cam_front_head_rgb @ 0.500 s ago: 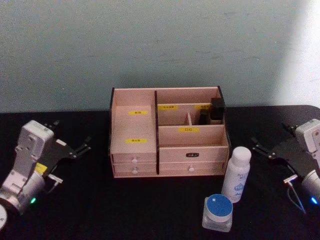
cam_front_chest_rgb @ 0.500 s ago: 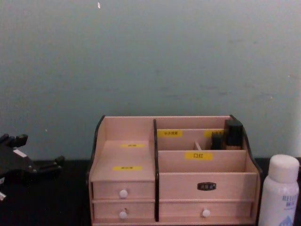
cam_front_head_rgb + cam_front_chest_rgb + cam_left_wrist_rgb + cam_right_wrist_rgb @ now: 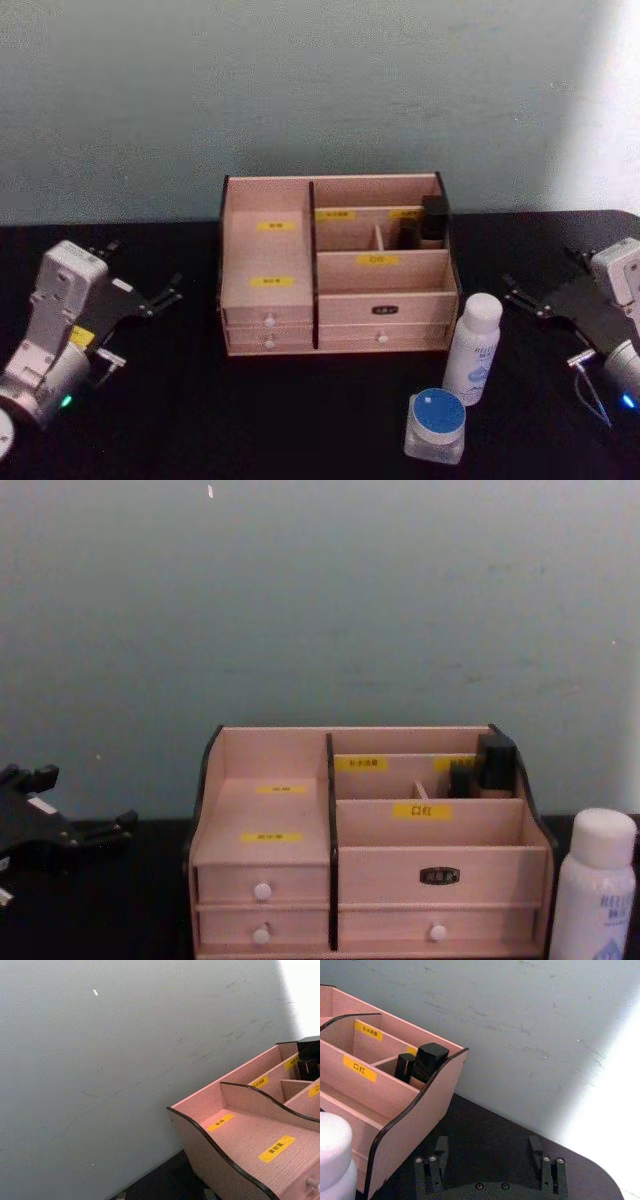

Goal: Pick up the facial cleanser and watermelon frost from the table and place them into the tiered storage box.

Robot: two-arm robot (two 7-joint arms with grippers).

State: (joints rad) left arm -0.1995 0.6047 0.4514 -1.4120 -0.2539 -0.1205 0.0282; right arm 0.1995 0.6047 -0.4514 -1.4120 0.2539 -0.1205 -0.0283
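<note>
The tiered storage box (image 3: 335, 265) is light wood with dark edges, yellow labels and white-knobbed drawers, and it stands at the table's middle against the wall; it also appears as box (image 3: 365, 850), box (image 3: 250, 1125) and box (image 3: 395, 1095). A white bottle with blue print (image 3: 472, 348) stands at its front right corner, also bottle (image 3: 595, 885). Nearer me sits a clear jar with a blue lid (image 3: 436, 425). I cannot tell which is the facial cleanser and which the watermelon frost. My left gripper (image 3: 147, 265) hovers open left of the box. My right gripper (image 3: 540, 272), also gripper (image 3: 488, 1152), is open to the right of the bottle.
Dark upright items (image 3: 432, 218) occupy the box's back right compartment. The black table (image 3: 300, 410) ends at a pale wall right behind the box. Bare table lies on both sides of the box and in front of it to the left.
</note>
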